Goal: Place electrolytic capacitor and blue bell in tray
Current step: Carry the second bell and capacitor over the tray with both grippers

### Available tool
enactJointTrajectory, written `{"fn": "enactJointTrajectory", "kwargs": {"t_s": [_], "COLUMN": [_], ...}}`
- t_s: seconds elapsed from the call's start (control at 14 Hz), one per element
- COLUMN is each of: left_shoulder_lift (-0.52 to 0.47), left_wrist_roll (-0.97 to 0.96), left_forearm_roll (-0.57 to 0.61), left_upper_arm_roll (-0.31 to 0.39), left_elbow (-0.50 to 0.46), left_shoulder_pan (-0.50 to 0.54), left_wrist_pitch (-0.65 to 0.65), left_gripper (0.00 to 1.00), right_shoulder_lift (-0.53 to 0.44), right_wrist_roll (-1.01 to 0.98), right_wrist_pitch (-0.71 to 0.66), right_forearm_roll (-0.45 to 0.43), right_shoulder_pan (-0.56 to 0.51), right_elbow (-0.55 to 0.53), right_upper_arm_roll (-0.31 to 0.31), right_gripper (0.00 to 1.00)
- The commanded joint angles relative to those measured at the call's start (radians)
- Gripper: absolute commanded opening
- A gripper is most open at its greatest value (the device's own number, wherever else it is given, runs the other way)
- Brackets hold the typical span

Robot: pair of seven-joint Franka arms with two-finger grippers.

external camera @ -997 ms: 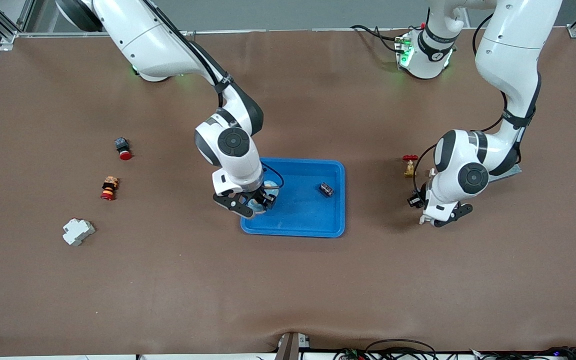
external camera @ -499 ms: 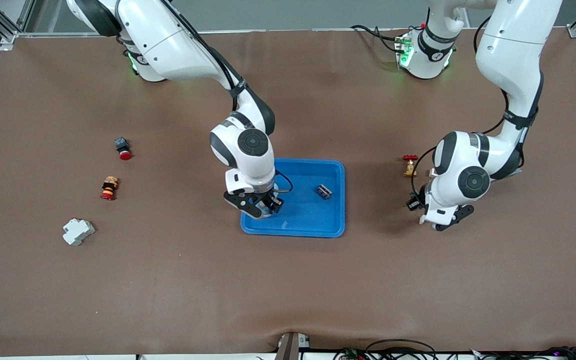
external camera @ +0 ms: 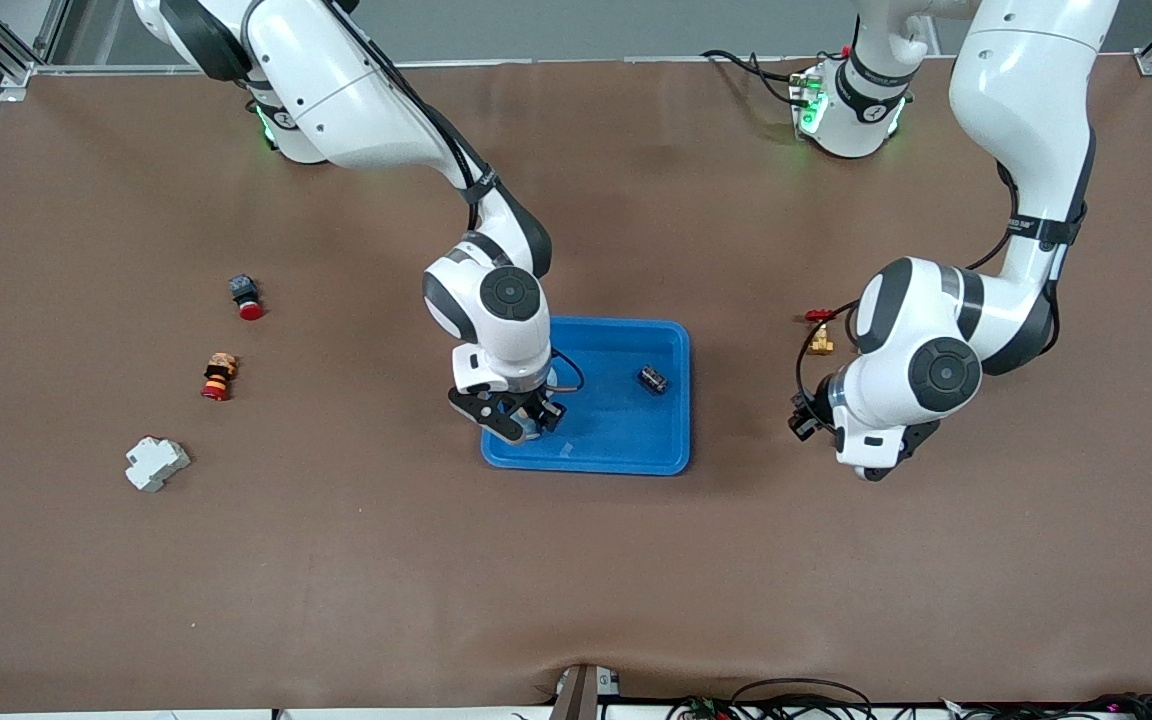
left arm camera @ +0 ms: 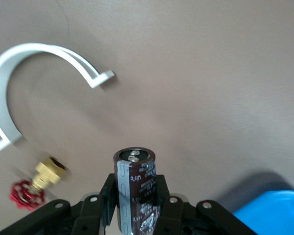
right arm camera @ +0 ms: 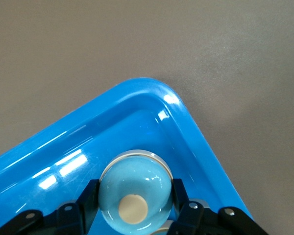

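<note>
Fingers of your right gripper [right arm camera: 134, 208] clamp the blue bell [right arm camera: 133, 192] low inside the tray [external camera: 626, 440], close to its corner rim. Your left gripper [left arm camera: 137, 205] pinches the electrolytic capacitor [left arm camera: 135, 188] over bare desk [external camera: 576, 580], near a red-handled brass valve [left arm camera: 36, 183].

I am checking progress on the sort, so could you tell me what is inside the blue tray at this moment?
Inside the tray lies a small dark component. The right gripper holds the blue bell low over the tray's corner; whether the bell touches the floor is hidden. The left gripper holds the electrolytic capacitor outside the tray.
</note>
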Motion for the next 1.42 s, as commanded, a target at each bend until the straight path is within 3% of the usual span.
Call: {"fn": "enactJointTrajectory", "kwargs": {"t_s": [0.0,0.57,0.85,1.07,1.14,1.21,1.35], "left_shoulder_lift": [0.054,0.152,0.169,0.178,0.185,0.193,0.216], "left_wrist_roll": [-0.118,-0.35,-0.352,-0.353,-0.352,-0.352,-0.35], "left_forearm_roll": [-0.015,-0.013,-0.013,-0.013,-0.013,-0.012,-0.009], "left_upper_arm_roll": [0.001,0.002,0.002,0.002,0.004,0.005,0.007], "left_elbow": [0.106,0.273,0.275,0.273,0.273,0.275,0.273], "left_shoulder_pan": [-0.041,-0.167,-0.23,-0.265,-0.274,-0.283,-0.291], "left_wrist_pitch": [-0.027,-0.015,0.005,0.104,0.115,0.129,0.173], "left_gripper": [0.0,0.0,0.0,0.0,0.0,0.0,0.0], "right_shoulder_lift": [0.066,0.095,0.099,0.1,0.1,0.102,0.102], "right_wrist_roll": [0.029,0.038,0.042,0.044,0.044,0.05,0.055], "right_wrist_pitch": [-0.001,0.001,0.001,0.001,0.001,0.001,0.013], "right_forearm_roll": [-0.023,-0.02,-0.02,-0.02,-0.02,-0.022,-0.026], "right_shoulder_pan": [0.0,0.011,0.011,0.011,0.011,0.011,0.017], "right_elbow": [0.08,0.108,0.108,0.108,0.108,0.108,0.106], "right_upper_arm_roll": [-0.001,-0.001,-0.001,-0.001,-0.001,-0.001,-0.001], "right_gripper": [0.0,0.0,0.0,0.0,0.53,1.0,1.0]}}
